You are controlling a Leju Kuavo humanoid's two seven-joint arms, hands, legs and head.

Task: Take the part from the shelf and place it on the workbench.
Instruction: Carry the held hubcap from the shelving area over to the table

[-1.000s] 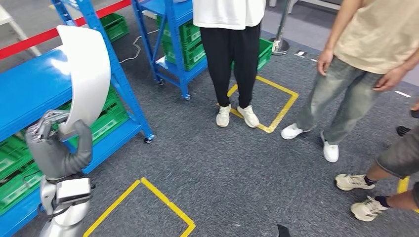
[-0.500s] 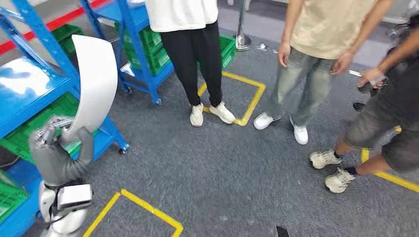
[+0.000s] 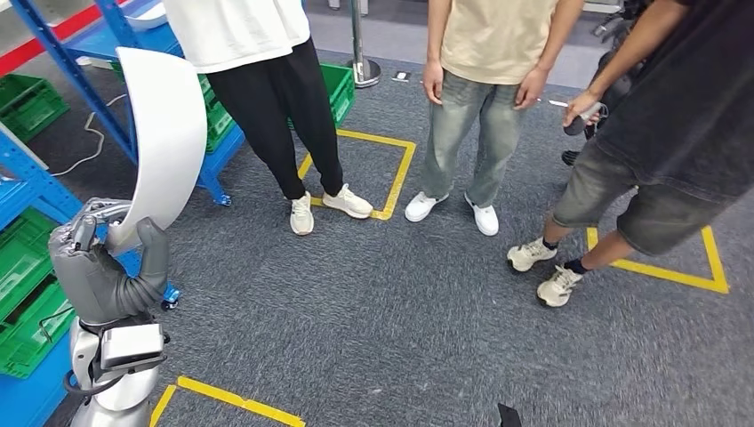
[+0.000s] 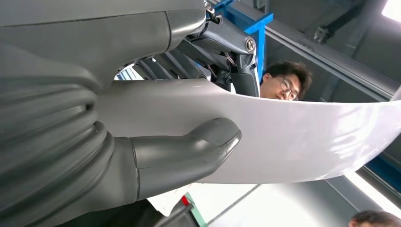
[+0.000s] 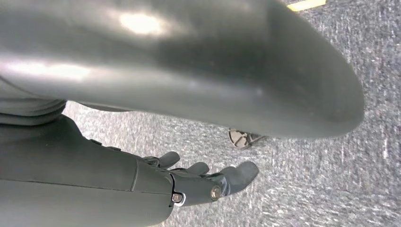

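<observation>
Three people stand close on the grey carpet marked with yellow tape squares. Blue shelving holds green crates. The curved white part stands upright, gripped by the left hand beside the shelving; the right hand hangs loose, fingers apart, holding nothing

Your left arm: raised, forearm upright | your left hand: thumb and fingers clamped on the white curved part, held upright | your right hand: hanging low, fingers loosely extended, holding nothing
</observation>
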